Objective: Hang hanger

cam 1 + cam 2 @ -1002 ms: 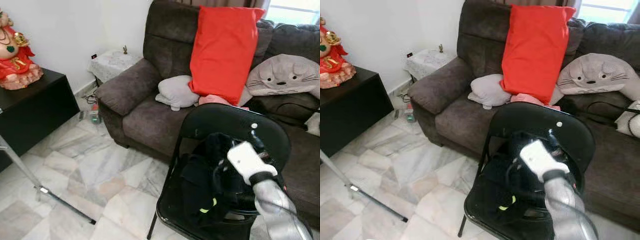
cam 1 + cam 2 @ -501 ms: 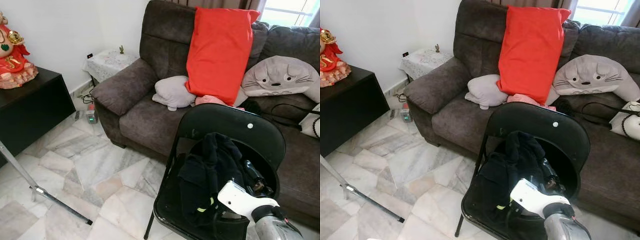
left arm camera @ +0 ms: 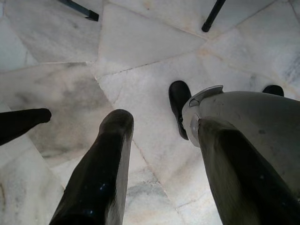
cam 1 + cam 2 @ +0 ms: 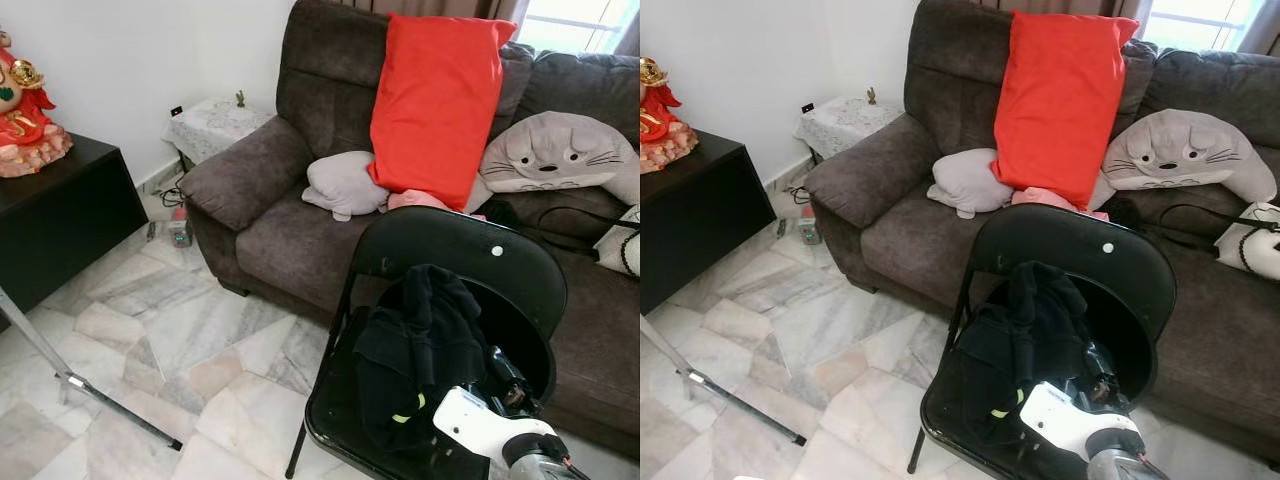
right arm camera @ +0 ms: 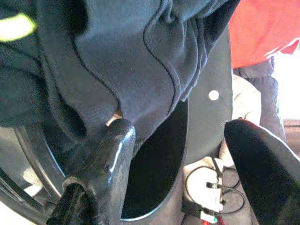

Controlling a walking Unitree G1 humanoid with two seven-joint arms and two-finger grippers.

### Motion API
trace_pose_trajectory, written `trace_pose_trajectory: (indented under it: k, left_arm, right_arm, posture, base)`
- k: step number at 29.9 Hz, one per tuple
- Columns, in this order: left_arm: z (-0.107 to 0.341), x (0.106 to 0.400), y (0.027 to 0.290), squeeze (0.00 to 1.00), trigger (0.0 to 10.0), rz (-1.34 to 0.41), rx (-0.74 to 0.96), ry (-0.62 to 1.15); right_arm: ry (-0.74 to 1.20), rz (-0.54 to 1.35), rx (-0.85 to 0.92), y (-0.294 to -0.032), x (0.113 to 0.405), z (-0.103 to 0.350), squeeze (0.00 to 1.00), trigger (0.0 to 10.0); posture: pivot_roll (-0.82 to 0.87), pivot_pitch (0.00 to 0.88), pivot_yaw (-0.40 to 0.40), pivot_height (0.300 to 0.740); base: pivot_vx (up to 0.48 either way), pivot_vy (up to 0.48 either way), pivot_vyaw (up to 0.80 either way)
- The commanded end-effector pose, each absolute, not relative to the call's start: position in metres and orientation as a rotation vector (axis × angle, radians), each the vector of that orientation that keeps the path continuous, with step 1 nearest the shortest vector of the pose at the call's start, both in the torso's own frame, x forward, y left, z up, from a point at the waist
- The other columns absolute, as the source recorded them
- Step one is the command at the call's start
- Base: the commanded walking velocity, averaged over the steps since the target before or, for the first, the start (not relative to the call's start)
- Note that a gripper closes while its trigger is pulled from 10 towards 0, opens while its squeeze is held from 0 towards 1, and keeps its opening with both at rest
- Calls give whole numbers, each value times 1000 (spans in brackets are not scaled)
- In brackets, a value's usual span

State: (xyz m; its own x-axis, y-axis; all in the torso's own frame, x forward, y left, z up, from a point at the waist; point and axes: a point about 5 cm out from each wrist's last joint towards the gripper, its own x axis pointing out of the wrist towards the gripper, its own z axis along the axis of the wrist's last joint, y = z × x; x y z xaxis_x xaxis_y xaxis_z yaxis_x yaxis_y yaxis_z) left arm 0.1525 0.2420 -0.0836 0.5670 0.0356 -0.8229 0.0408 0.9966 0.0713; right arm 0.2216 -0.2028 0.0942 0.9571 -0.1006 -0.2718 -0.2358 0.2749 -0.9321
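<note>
- Brown sofa (image 4: 300, 200) fills the upper frame, one black folding chair (image 4: 470, 270) lower right.
- Right gripper (image 5: 180, 154) gapes wide, one finger (image 5: 110, 154) touching the dark garment (image 4: 420, 340).
- Left gripper (image 3: 157, 154) spread, empty, over marble floor (image 3: 140, 42).

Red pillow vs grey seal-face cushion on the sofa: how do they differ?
Colour: the red pillow is plain bright red; the grey seal-face cushion is pale grey with dark eyes, nose and whiskers.
Pose: the red pillow stands upright against the sofa backrest; the grey cushion lies low and wide.
Shape: the pillow is a tall rectangle, the cushion a rounded blob.
Both rest on the same brown sofa, behind the black chair.
</note>
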Motion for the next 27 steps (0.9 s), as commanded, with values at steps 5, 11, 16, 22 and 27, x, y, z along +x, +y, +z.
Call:
trace_pose_trajectory:
  k: [5, 11, 16, 22, 27]
  left_arm:
    - [-86, 146, 243, 0, 10000, -12, 89, 1001]
    - [-86, 147, 243, 0, 10000, -18, 93, 1002]
    - [-86, 147, 243, 0, 10000, -19, 95, 1001]
    - [-86, 148, 243, 0, 10000, -19, 98, 999]
    - [-86, 148, 243, 0, 10000, -18, 99, 997]
  right_arm:
    - [357, 82, -1289, -208, 217, 86, 0, 10000]
    - [374, 75, -1273, -210, 217, 79, 0, 10000]
    - [378, 76, -1280, -211, 219, 76, 0, 10000]
    - [369, 66, -1305, -214, 227, 75, 0, 10000]
    - [344, 55, -1318, -216, 235, 77, 0, 10000]
  posture:
    - [11, 85, -9, 740]
    - [12, 84, -8, 740]
    - [16, 83, -7, 740]
    - [14, 83, -4, 740]
    - [16, 83, -3, 740]
  base:
    - [0, 0, 0]
    - [0, 0, 0]
    - [0, 0, 0]
    - [0, 0, 0]
    - [0, 0, 0]
